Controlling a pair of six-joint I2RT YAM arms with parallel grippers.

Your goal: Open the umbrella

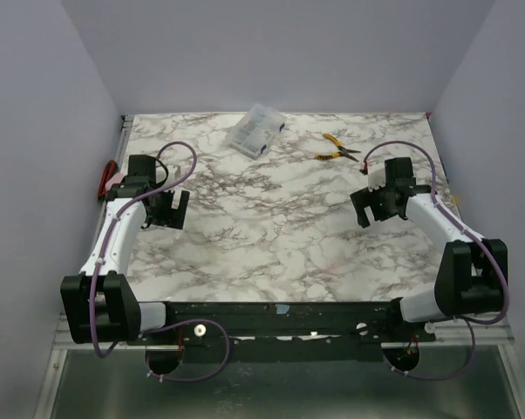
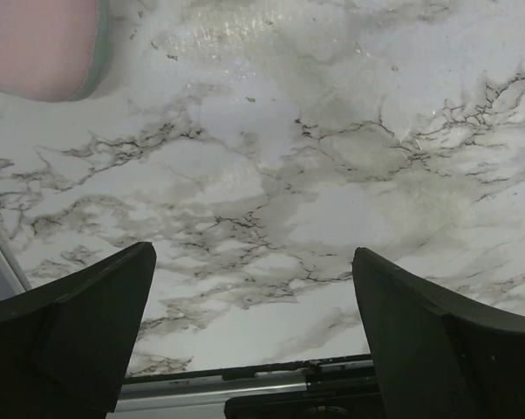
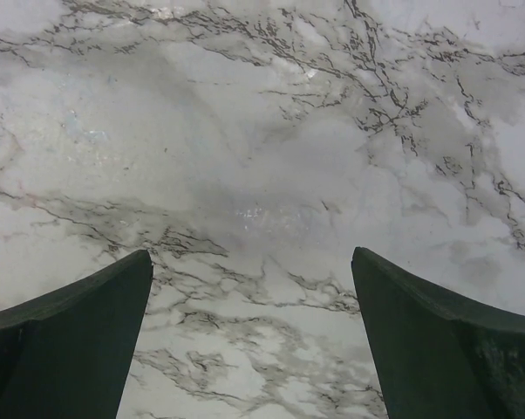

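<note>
Above the marble table (image 1: 271,236), the left claw (image 1: 168,214) and right claw (image 1: 374,208) hang spread wide and empty, the umbrella folded by the table's left edge, so the job looks unstarted: reaching for it comes first.

We see a marbled desk (image 1: 280,236). On it lie a clear plastic box (image 1: 256,130) at twelve o'clock and yellow-handled pliers (image 1: 336,147) at one o'clock.

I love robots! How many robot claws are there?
2. The left gripper hangs open over the table's left side; the right gripper hangs open over its right side. None seems hidden.
</note>
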